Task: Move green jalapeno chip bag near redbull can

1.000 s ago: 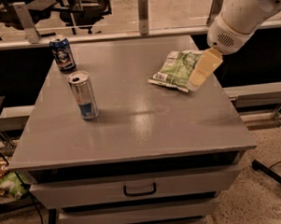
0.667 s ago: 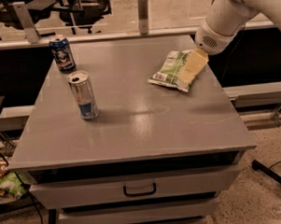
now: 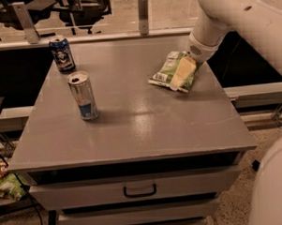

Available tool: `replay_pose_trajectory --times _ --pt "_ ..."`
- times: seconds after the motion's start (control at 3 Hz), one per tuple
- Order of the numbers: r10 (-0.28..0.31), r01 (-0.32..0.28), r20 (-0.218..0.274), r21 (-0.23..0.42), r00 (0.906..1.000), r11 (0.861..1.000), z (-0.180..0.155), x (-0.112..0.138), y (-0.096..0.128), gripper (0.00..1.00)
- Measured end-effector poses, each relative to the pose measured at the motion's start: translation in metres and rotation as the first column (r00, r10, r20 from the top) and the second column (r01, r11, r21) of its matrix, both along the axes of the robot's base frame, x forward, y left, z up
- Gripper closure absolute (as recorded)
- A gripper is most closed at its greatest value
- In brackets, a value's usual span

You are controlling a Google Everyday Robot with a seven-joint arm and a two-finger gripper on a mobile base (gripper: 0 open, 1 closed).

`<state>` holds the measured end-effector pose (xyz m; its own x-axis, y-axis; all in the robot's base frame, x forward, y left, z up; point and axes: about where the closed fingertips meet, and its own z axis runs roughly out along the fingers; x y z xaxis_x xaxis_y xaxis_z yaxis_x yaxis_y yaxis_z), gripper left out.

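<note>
The green jalapeno chip bag [image 3: 171, 72] lies flat on the right rear part of the grey table [image 3: 131, 115], crinkled light green and white with a small white label. My gripper [image 3: 180, 75] comes down from the upper right on a white arm and rests over the bag's right half, one pale finger lying across it. The redbull can [image 3: 83, 96], tall, slim and silver with a blue lower band, stands upright on the left side of the table, well apart from the bag.
A shorter dark blue can [image 3: 62, 53] with a white figure stands at the back left corner. The table is a cabinet with a drawer and handle [image 3: 139, 191] in front. A dim green bag [image 3: 8, 187] lies on the floor at left. Office chairs stand behind a rail.
My arm has swung in from the right and lowered, bringing the gripper from the bag's right edge to over the bag. The bag and both cans have not moved.
</note>
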<state>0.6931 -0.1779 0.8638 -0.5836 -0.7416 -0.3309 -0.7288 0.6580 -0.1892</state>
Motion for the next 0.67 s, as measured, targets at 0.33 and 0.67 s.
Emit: replay_pose_trajectory --times 0.33,0.67 --pt "-0.049 0.049 -0.021 0.005 0.9986 0.999 -0.0139 0.0069 0.0024 0.00" --pt "-0.087 0.088 -0.051 0.016 0.9949 0.996 -0.0214 0.0081 0.0081 0.15"
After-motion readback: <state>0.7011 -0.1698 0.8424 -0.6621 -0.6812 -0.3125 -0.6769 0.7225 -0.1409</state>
